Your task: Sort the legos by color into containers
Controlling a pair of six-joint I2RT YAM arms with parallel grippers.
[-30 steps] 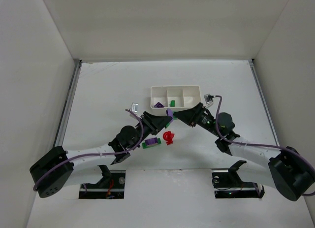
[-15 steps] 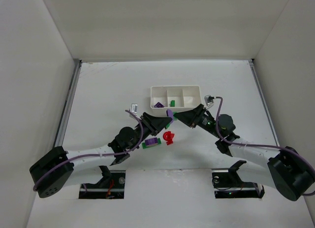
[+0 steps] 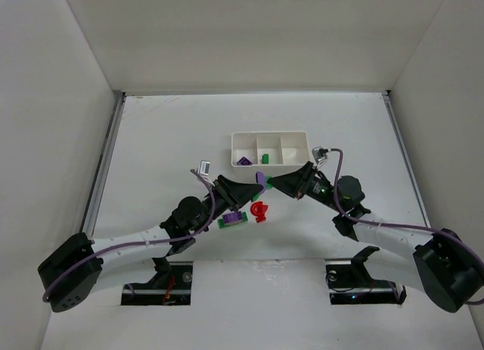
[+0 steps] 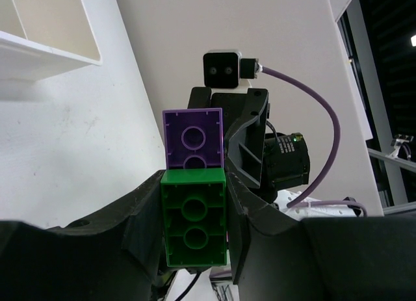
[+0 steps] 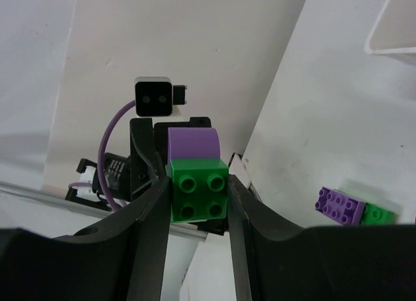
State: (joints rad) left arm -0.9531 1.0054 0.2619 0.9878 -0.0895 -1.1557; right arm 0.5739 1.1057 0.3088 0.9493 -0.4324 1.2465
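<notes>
Filling the lower half of the overhead view, the white counter point(image 3: 166, 131) is shut in by bare white walls point(image 3: 249, 32) at the left, back and right of the frame. A thin metal rail point(image 3: 104, 161) runs along each side edge. Two rectangular cut-outs point(image 3: 157, 283) sit at the bottom edge. Seen close in the left wrist view, the surface is matte with faint grey scuffs.

Just above the centre stands the white tray point(image 3: 270, 136). A purple lego point(image 3: 243, 161) lies in its left compartment and a green lego point(image 3: 266, 156) in the middle one.

Below the tray the two arms meet tip to tip above the counter. The left pincer point(image 3: 254, 187) is closed on a green brick point(image 4: 194, 220) with a purple brick point(image 4: 193, 137) joined to its far end. The right pincer point(image 3: 272, 181) is clamped on the same green brick from the other side.

Lower, left of centre, a joined purple-and-green pair point(image 3: 233, 218) lies flat on the counter. A red piece point(image 3: 260, 210) lies just to its right.
</notes>
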